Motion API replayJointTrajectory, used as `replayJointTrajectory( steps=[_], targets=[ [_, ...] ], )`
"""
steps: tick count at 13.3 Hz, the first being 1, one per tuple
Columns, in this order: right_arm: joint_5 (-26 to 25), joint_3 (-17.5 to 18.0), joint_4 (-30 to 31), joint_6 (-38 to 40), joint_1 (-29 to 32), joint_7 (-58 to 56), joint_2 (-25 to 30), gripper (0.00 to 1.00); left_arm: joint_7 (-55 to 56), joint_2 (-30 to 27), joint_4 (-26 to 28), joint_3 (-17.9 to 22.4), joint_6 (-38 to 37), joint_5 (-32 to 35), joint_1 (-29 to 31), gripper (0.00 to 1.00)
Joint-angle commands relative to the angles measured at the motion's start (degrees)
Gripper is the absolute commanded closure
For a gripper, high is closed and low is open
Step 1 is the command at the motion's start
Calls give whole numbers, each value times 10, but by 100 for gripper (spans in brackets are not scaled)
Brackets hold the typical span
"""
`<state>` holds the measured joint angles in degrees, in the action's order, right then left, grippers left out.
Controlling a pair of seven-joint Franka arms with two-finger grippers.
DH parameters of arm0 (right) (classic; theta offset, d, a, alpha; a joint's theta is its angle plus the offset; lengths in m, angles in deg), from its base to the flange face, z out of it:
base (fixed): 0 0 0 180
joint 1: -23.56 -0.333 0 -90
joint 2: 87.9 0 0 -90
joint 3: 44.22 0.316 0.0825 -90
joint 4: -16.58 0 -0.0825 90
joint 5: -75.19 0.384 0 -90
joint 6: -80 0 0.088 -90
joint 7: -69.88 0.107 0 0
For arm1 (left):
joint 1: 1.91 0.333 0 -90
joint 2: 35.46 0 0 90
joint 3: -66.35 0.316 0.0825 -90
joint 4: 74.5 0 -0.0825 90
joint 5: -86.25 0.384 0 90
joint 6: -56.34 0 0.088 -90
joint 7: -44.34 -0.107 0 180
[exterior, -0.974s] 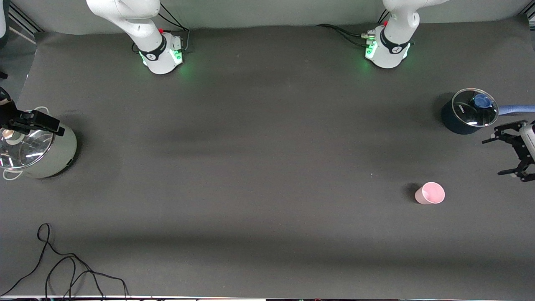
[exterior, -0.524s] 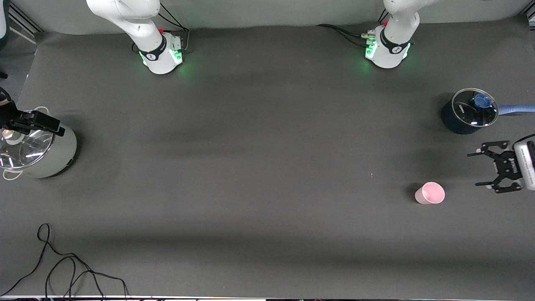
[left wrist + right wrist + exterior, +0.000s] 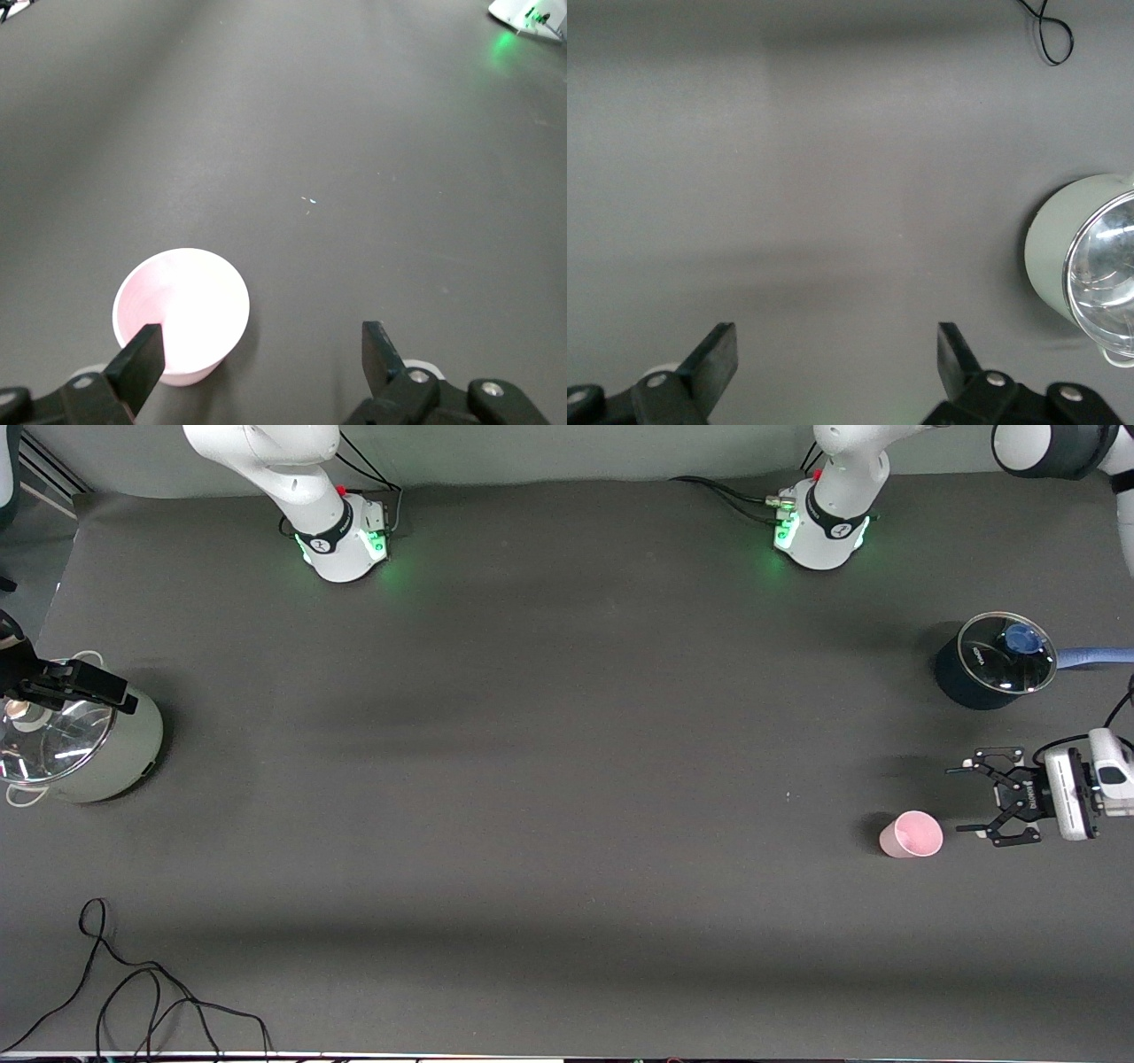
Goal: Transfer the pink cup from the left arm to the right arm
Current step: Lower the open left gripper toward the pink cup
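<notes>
The pink cup [image 3: 912, 835] stands upright on the surface [image 3: 567, 779], just beside the left tool [image 3: 964, 801], whose fingers are spread wide and hold nothing. This looks like the approach step; next the tool must line up so its fingers straddle the cup, then close. The right tool [image 3: 66, 691] waits over the grey pot [image 3: 80, 744], fingers apart, empty. A dark blue pot [image 3: 992, 660] sits near the left tool.

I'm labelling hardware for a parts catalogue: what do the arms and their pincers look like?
Both arms are glossy white with black joint bands, green-lit bases and black cables. The left pincer has black linkage fingers on a white wrist block; the right pincer is black too.
</notes>
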<state>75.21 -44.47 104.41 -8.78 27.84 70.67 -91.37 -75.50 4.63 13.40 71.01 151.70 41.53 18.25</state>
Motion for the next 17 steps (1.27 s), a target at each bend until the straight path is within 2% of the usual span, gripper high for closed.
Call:
replayJointTrajectory(
  steps=[1, 4, 10, 17],
  targets=[
    [-6, 1, -6, 4, 0, 6, -2, 0, -39, 36, -12, -4, 1, -33, 15, 1],
    [-6, 1, -6, 4, 0, 6, -2, 0, -64, 45, -12, -4, 30, -35, 22, 1],
    [-6, 0, -6, 4, 0, 4, -2, 0, -88, 66, -19, -6, 33, -72, 26, 1],
    [-6, -1, -6, 4, 1, -2, -3, 0, -95, 93, -56, -15, 43, -93, 26, 1]
  ],
)
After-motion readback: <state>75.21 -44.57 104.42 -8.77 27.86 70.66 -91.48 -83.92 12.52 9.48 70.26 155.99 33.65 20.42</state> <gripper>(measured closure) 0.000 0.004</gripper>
